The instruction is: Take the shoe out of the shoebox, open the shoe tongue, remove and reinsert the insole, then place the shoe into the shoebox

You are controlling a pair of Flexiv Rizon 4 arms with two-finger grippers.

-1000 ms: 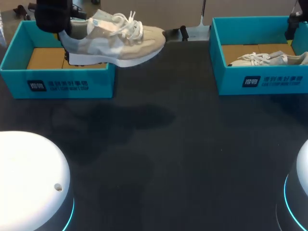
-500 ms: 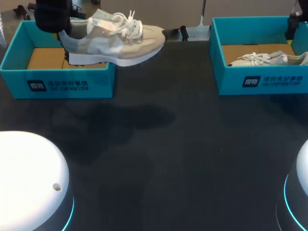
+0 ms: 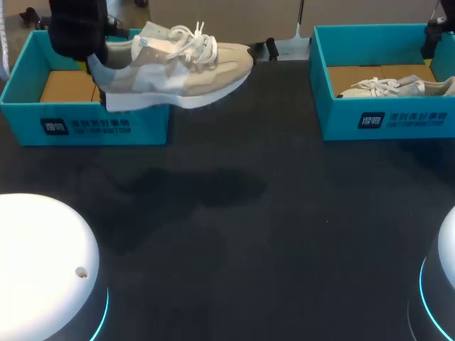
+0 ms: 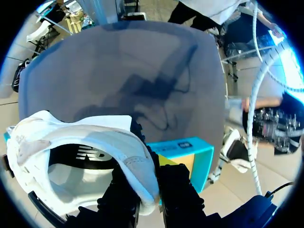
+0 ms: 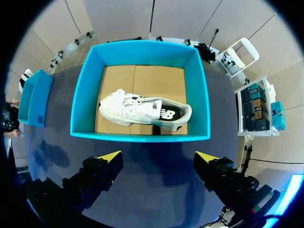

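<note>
So the shoe (image 3: 174,67) is up in the air right now, pinched at the heel by the left end effector (image 4: 149,192). In the left wrist view the heel collar sits squeezed between both fingers (image 4: 122,202), one inside the shoe and one outside, so that's a proper hold, closed down tight on the collar.

The heel end hangs over the left shoebox (image 3: 85,124), while the toe sticks out past the box's wall and over the dark surface (image 3: 284,234). The long axis runs pretty much sideways across the surface, heel at the left arm and toe pointing toward the right arm's side, sole facing down with a slight tilt.

The right end effector (image 5: 156,157) is spread wide with nothing in it, hovering above the right shoebox (image 3: 384,117), which has a second shoe (image 3: 391,87) lying inside. That's well apart from the held shoe.

My guess is the shoe needs to come down on the open stretch between the boxes. The left arm is obviously the one doing it. The laces and tongue face up, toward where the right arm could reach.
</note>
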